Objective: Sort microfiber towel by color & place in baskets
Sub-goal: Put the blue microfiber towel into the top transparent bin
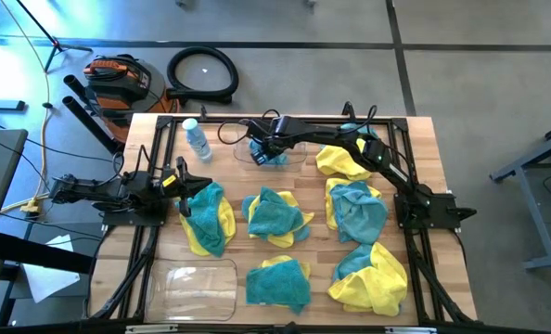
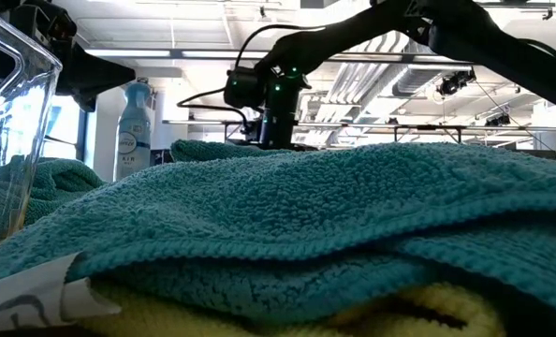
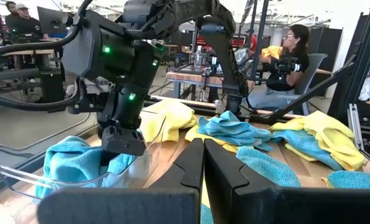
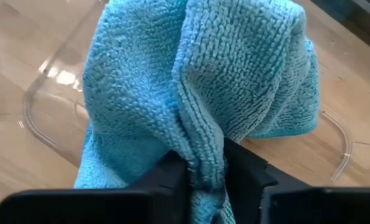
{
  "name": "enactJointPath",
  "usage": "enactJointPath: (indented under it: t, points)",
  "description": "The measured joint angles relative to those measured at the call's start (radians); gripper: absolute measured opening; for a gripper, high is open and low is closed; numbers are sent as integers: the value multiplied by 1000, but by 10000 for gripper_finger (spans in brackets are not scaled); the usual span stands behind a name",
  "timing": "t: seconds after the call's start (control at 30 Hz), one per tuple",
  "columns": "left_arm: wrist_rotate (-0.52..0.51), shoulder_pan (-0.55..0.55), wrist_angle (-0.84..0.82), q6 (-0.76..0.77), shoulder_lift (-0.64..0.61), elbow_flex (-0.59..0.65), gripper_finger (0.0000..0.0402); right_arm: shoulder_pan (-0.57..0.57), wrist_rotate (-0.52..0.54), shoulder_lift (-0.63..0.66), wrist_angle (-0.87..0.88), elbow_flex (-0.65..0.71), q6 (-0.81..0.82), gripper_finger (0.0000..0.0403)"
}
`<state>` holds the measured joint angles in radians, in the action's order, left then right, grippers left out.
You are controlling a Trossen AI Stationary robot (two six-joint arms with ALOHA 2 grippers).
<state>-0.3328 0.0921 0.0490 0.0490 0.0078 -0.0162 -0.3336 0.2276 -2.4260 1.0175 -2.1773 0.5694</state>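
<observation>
**Right gripper over the far basket with a teal towel**

The right gripper is hanging over the clear basket at 12 o'clock on the bench, its fingers pinching a teal towel inside it. The left gripper is waiting at 9 o'clock, fingers pressed together, beside a teal and yellow pile

One towel sits in the far basket, apparently; the air freshener bottle stands to its left.

Wooden table, scattered teal and yellow towels, two clear baskets, air freshener bottle
</observation>
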Motion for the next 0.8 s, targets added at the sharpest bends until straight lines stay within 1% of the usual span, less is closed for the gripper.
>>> enactJointPath:
  t: [0.17,0.33,0.47,0.63,0.67,0.8]
  points:
    - [0,0,0,0,0,0,0,0,0,1,2,0,-10,127]
    - [0,0,0,0,0,0,0,-2,0,3,6,-8,-13,151]
    - [0,0,0,0,0,0,0,-2,0,3,46,-55,-26,158]
    - [0,0,0,0,0,0,0,0,1,4,144,-178,-54,158]
    - [0,0,0,0,0,0,0,1,5,13,143,-182,-68,158]
    - [0,0,0,0,0,0,0,14,23,90,146,-126,-118,158]
